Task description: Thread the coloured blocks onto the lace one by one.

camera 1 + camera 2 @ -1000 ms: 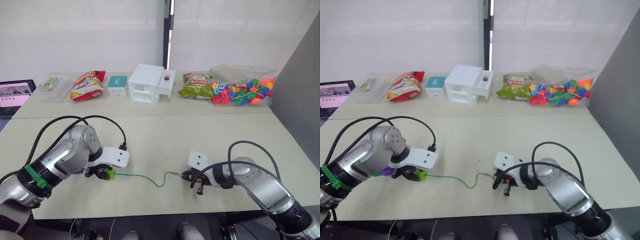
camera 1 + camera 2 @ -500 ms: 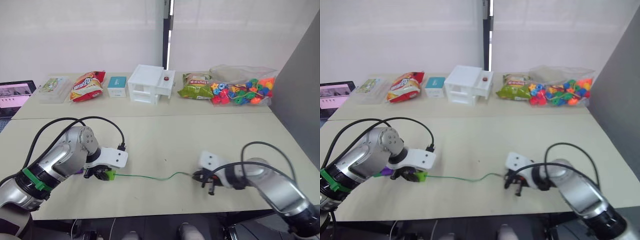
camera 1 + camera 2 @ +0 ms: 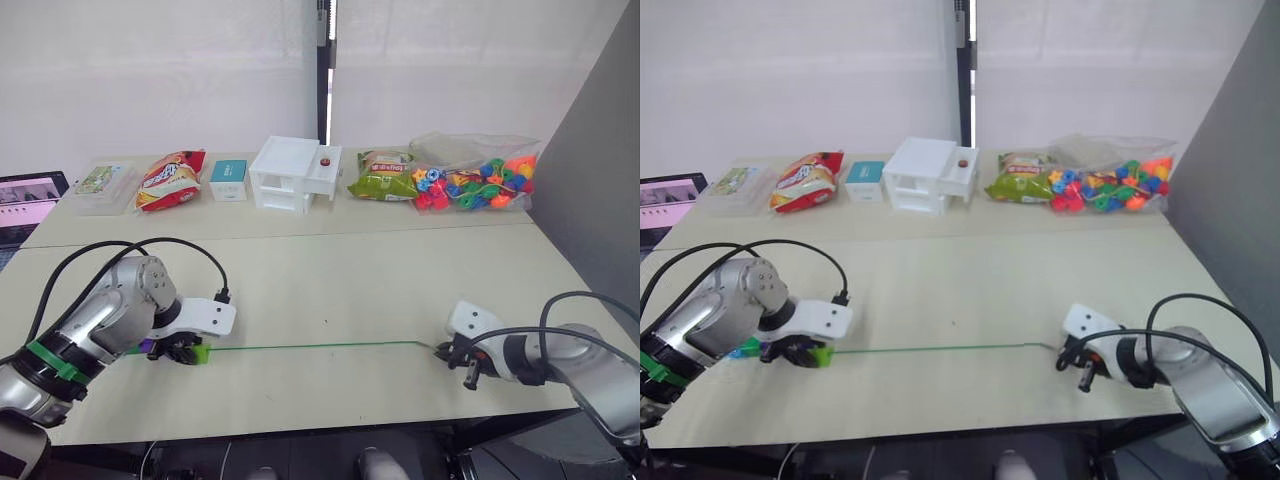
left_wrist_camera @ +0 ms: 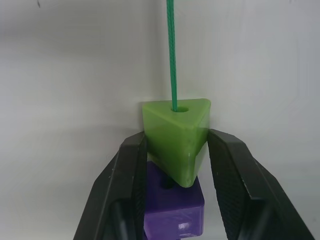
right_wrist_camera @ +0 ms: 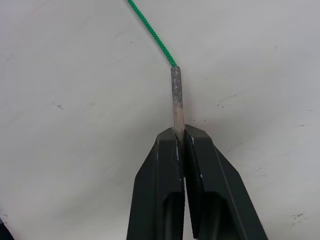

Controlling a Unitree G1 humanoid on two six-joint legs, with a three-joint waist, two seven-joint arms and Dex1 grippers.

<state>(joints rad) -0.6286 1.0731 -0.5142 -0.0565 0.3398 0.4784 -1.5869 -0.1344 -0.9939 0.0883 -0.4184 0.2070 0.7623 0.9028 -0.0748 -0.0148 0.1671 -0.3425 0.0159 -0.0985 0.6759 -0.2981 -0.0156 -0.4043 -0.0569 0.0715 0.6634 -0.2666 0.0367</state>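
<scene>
My left gripper [image 3: 186, 350] is shut on a light green block [image 4: 175, 135], low on the near table's left side. The green lace [image 3: 320, 346] runs into the hole of this block. A purple block [image 4: 175, 212] sits directly behind it between the fingers [image 4: 129, 175]. From there the lace lies taut and straight across the table to my right gripper [image 3: 452, 352]. That gripper is shut on the lace's stiff brownish tip [image 5: 177, 97] near the front right. A bit of blue [image 3: 742, 349] shows by the left gripper.
The back table holds a laptop [image 3: 25, 195], snack bags [image 3: 165, 180], a white drawer box [image 3: 290, 175] and a clear bag of mixed beads [image 3: 475, 180]. A grey panel [image 3: 600, 150] stands at the right. The table's front edge [image 3: 300, 420] is close to both grippers.
My right gripper has moved right with the lace tip, pulling the wavy lace straight and taut. The left gripper has kept hold of the green block. The camera shifted slightly.
</scene>
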